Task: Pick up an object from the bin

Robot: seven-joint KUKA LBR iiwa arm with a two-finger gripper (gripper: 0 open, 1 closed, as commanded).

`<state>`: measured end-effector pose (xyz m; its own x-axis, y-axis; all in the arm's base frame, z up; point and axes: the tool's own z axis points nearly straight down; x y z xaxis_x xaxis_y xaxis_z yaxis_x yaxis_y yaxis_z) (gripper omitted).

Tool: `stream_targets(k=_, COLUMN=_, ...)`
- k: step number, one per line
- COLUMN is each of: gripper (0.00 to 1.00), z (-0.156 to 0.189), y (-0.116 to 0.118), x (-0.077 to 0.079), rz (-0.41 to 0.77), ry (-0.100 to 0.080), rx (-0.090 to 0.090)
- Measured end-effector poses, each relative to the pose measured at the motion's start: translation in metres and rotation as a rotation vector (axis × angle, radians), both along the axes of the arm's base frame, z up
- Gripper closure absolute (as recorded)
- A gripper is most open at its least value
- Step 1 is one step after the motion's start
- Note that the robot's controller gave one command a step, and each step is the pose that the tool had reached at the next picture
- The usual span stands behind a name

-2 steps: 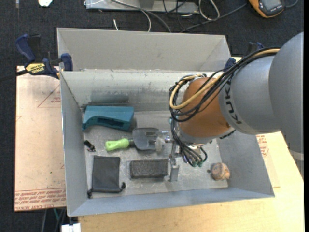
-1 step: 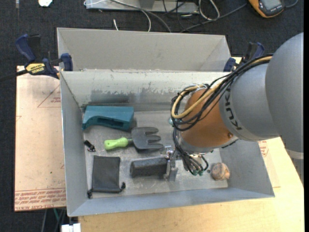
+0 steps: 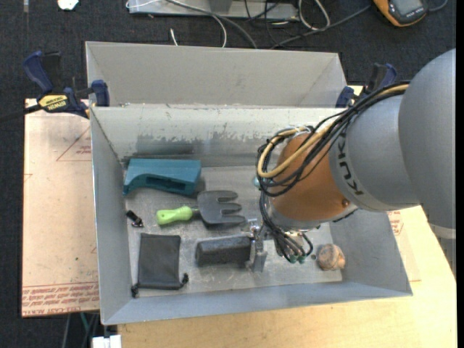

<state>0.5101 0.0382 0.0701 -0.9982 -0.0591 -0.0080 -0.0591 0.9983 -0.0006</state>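
Observation:
My gripper (image 3: 257, 251) is low in the front middle of the bin, under the orange wrist cover. It sits right at the right end of a dark grey roll-shaped block (image 3: 223, 252) that lies on the bin floor. Just behind the block lies a small garden fork (image 3: 206, 209) with a lime-green handle and grey tines. A small round brownish thing (image 3: 330, 257) rests to the right of the gripper, apart from it.
A teal tape-dispenser-like thing (image 3: 163, 175) lies at the back left. A flat black pouch (image 3: 159, 262) is at the front left, with a tiny black piece (image 3: 134, 218) behind it. The arm and its cables cover the right half of the bin.

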Motion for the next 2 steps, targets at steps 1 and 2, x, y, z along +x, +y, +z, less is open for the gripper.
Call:
stream_targets(k=1, gripper=1.0, z=0.062, y=0.005, x=0.005, rz=0.0, ry=0.004, rx=0.001)
stream_targets(k=2, gripper=1.0, z=0.131, y=0.001, x=-0.002, rz=-0.046, ry=0.009, rx=0.001)
